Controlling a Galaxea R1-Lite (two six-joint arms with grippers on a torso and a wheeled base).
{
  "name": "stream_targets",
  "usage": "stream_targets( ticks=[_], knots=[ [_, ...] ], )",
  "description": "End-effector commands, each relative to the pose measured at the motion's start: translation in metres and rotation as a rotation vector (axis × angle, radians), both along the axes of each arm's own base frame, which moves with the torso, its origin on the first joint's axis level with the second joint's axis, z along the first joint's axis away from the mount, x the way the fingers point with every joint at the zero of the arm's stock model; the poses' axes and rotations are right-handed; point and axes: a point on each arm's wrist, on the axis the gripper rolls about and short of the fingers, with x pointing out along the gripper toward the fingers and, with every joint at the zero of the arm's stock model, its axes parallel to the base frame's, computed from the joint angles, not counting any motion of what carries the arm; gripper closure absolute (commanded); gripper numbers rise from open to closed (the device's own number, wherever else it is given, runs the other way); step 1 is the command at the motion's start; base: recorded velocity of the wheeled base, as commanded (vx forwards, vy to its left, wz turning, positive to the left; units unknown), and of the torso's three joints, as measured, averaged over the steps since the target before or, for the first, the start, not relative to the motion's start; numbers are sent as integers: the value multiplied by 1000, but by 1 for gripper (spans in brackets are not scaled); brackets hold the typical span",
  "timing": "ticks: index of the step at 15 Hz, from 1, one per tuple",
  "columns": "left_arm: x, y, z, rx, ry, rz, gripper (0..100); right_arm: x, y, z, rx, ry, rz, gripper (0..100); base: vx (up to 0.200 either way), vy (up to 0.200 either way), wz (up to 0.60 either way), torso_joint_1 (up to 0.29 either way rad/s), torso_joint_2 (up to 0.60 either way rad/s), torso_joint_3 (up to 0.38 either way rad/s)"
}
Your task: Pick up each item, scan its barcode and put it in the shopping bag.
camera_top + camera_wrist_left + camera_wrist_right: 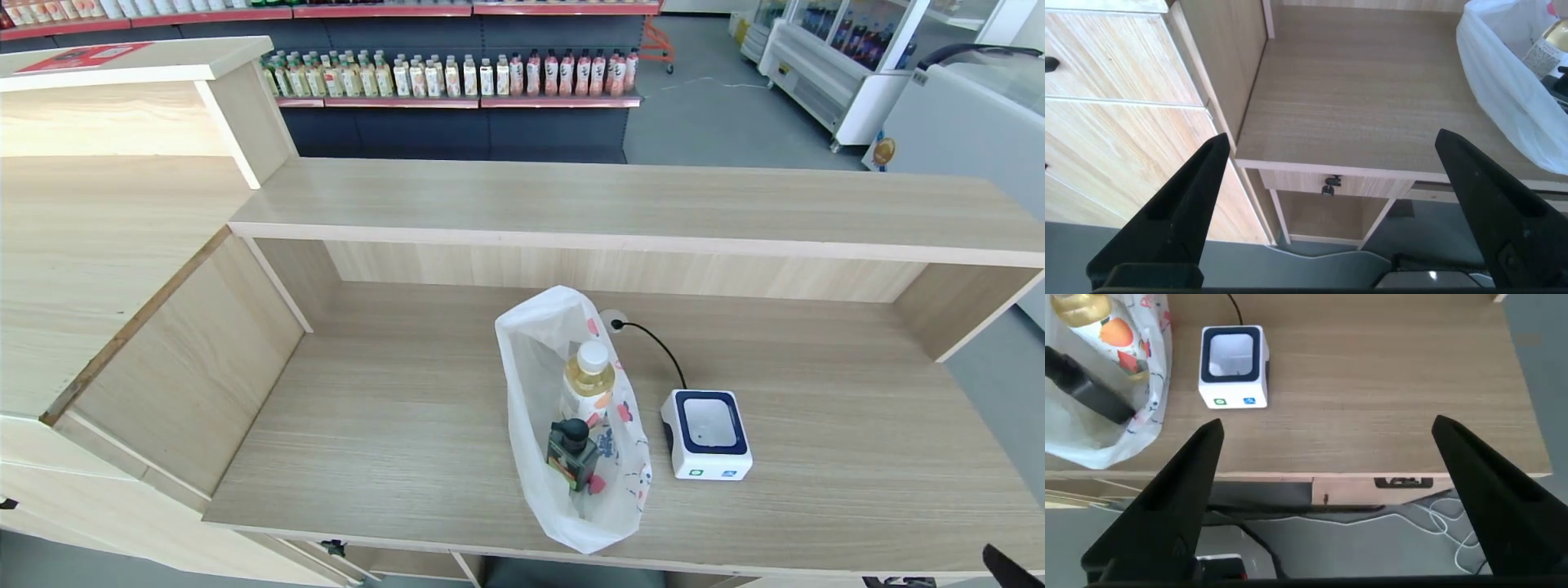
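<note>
Head view is showing both bottles standing in the shopping bag beside the scanner, so I am holding the left gripper and right gripper wide apart, empty, off the counter.

Head camera overlooks counter; wrist cameras, seemingly lower, share bag.

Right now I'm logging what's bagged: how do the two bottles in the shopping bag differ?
The white-capped bottle holds pale yellow liquid; the black-capped bottle looks dark. The white-capped bottle sits toward the bag's far end, the black-capped bottle toward its near end. Both are inside the white shopping bag.
</note>
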Motion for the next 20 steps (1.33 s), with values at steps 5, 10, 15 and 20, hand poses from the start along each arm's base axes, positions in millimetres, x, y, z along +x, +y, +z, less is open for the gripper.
stream_targets(
  ticks=[5, 10, 15, 20],
  knots=[
    [0, 0, 0, 0, 0, 0, 0, -48, 0, -35, -81, -214, -13, 0, 0, 0, 0, 0, 0, 0],
    [0, 0, 0, 0, 0, 0, 0, -48, 0, -34, -74, -216, -11, 0, 0, 0, 0, 0, 0, 0],
    [0, 0, 0, 0, 0, 0, 0, -48, 0, -35, -28, -218, -15, 0, 0, 0, 0, 0, 0, 0],
    [0, 0, 0, -3, 0, -1, 0, -47, 0, -36, -9, -218, -18, 0, 0, 0, 0, 0, 0, 0]
  ],
)
